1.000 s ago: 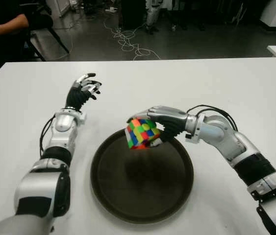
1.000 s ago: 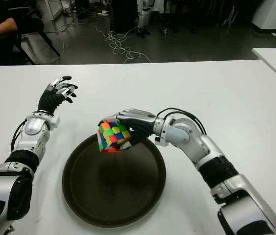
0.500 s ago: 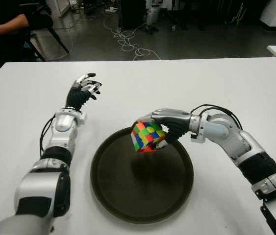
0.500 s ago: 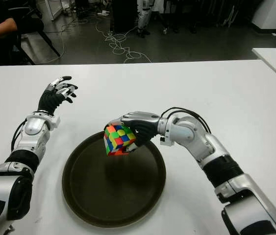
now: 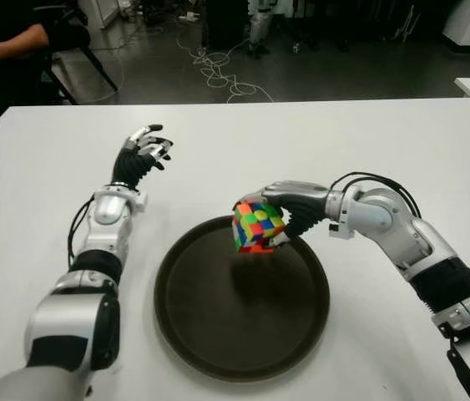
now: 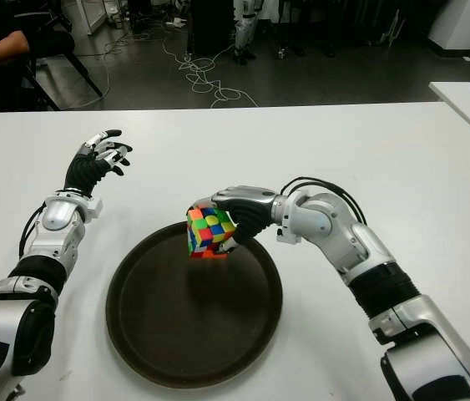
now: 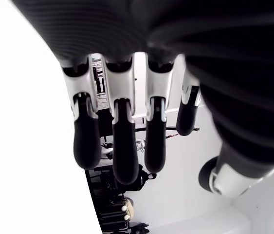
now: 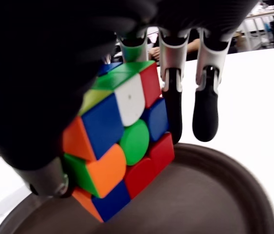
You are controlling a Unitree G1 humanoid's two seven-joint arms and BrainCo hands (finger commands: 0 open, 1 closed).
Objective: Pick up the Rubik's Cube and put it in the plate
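At the far left edge a person's arm (image 5: 1,46) shows beyond the white bench (image 5: 42,159), taking no part in the work. Next comes the left robot hand (image 5: 138,154), well to the left of the plate and raised just off the bench top, its fingers (image 7: 117,146) loosely spread and holding nothing; it looks placed there simply to keep clear of the other arm's path. In the middle lies the dark round plate (image 5: 193,334), its inside bare, with a soft shadow under the far part where the cube hangs. The Rubik's cube (image 5: 258,225) is in the air over the plate's far rim, tilted on a corner and not touching the plate, as the right wrist view shows with the dark surface passing below it. The right robot hand (image 5: 289,209) reaches in from the right with its palm turned toward the plate, pinching the cube between thumb and fingers (image 8: 173,105); one or two fingers stand a little off the cube's face, so the hold seems to rest on the thumb and nearest fingers. Judging by this pose, the carrying is nearly done: the cube needs lowering toward the plate's middle before the grip is loosened, or it may roll off the rim.
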